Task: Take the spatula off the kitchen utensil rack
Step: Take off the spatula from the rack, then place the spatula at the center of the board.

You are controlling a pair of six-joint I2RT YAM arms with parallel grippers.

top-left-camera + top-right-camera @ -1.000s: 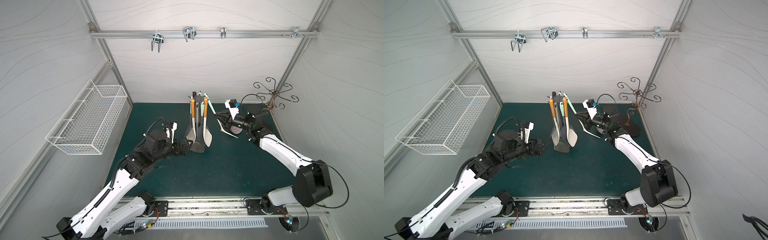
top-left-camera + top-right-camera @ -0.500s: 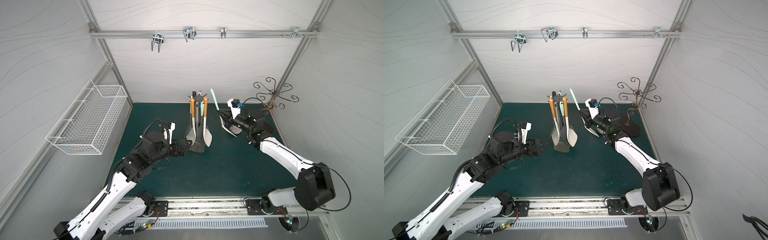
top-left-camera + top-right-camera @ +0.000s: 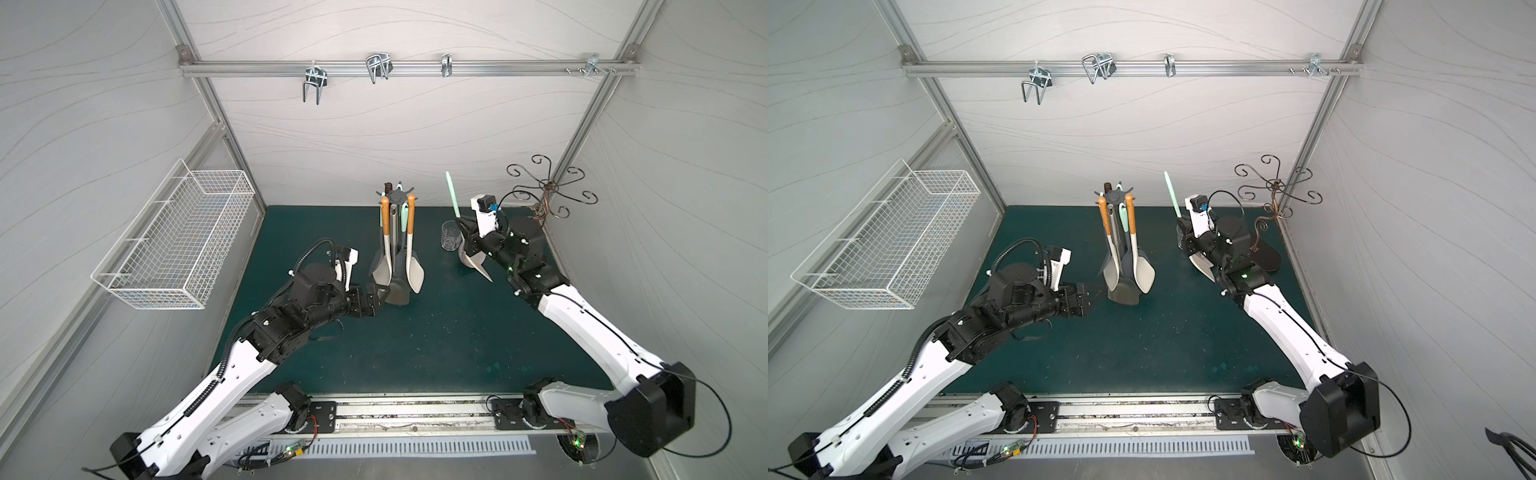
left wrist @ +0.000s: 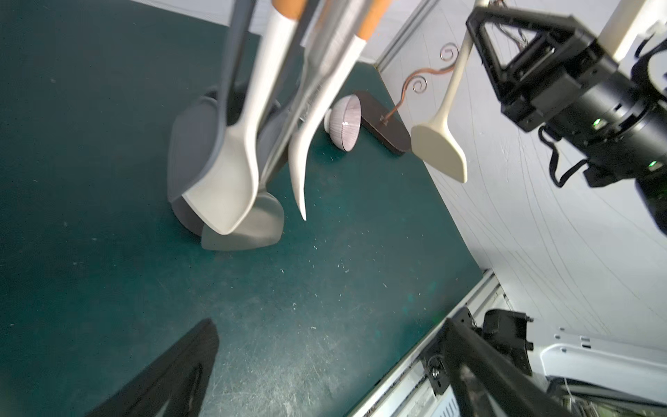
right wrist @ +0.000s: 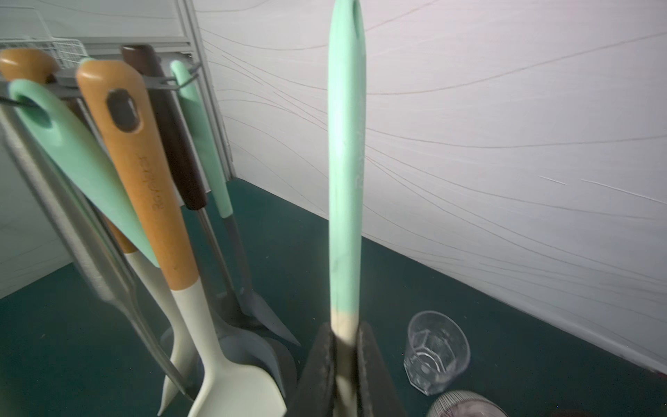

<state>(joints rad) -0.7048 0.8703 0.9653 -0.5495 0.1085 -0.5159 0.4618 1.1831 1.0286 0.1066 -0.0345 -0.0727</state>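
Note:
The spatula (image 3: 451, 199) has a mint handle and a cream blade (image 4: 438, 151). It hangs free of the kitchen utensil rack (image 3: 396, 195), to the rack's right, handle pointing up. My right gripper (image 5: 344, 357) is shut on its neck just below the mint part, as both top views show (image 3: 1183, 232). The dark grey rack (image 3: 1116, 196) still carries several utensils with orange, mint and brown handles (image 5: 144, 173). My left gripper (image 3: 380, 291) stands open and empty, low beside the rack's base (image 4: 184, 216), its fingers (image 4: 180, 361) wide apart.
A clear glass (image 3: 450, 235) stands just below the held spatula, with a striped bowl (image 4: 344, 122) next to it. The bronze curly wire stand (image 3: 544, 187) fills the back right corner. A white wire basket (image 3: 178, 245) hangs on the left wall.
My right gripper has carried the spatula rightward, away from the rack's crown, and its handle now stands more upright. The left arm has barely moved.

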